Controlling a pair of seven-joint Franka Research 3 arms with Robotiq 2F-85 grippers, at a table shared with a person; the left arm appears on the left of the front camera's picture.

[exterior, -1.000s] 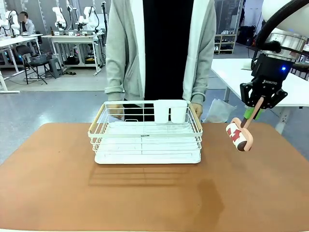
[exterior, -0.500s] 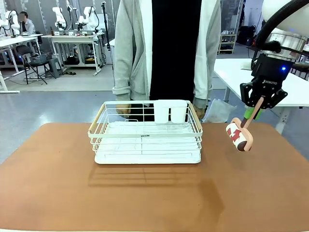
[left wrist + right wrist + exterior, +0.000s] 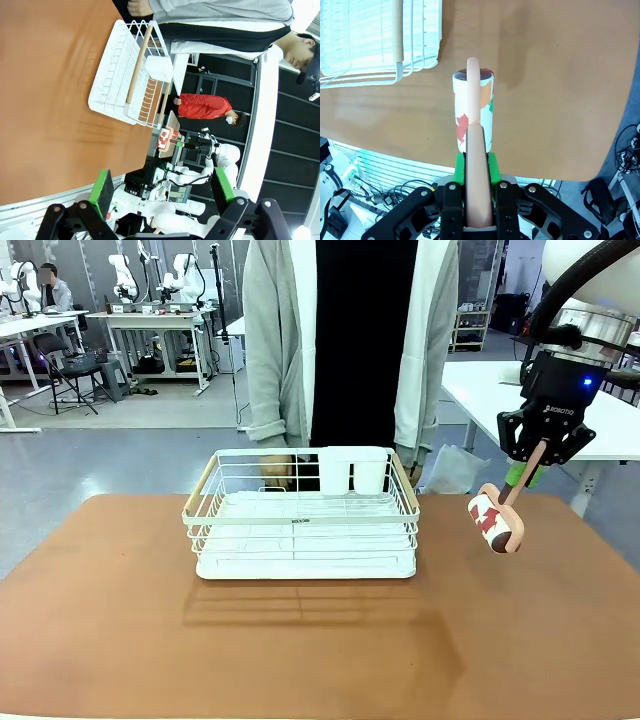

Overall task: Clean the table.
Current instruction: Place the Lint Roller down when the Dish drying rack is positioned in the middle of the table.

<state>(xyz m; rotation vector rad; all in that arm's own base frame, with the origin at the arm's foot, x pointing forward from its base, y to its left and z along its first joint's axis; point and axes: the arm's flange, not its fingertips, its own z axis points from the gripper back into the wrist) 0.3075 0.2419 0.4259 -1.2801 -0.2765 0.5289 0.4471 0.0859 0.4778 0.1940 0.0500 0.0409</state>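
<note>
While the right tool (image 3: 527, 472) hung above the right side of the tabletop (image 3: 300, 640), it was closed tight on the pink handle (image 3: 476, 165) of a lint roller (image 3: 496, 521). The roller head, white with red and green patches, pointed down and to the left of the tool in the front view, and it stayed in the air, not touching the brown surface. From the right wrist camera, the handle ran straight between the two green pads (image 3: 460, 167), and the roller head (image 3: 473, 110) was seen over the tabletop (image 3: 545, 75), near the corner of the rack (image 3: 380, 45).

The left tool (image 3: 160, 192) was seen by its own wrist camera, with both green pads (image 3: 103, 190) standing wide apart and nothing between them. It was near the edge of the tabletop (image 3: 50, 100), well apart from the rack (image 3: 127, 75).

The tabletop was wide and reddish-brown, and it filled the lower half of the front view. A white wire rack (image 3: 303, 512) with two wooden handles stood on it, a little left of the middle and toward the far side. A white holder (image 3: 352, 469) sat at the back wall of the rack. A person (image 3: 345, 340) in a grey cardigan and a black shirt stood at the far side, just behind the rack, with one hand (image 3: 275, 471) low behind its wires.
</note>
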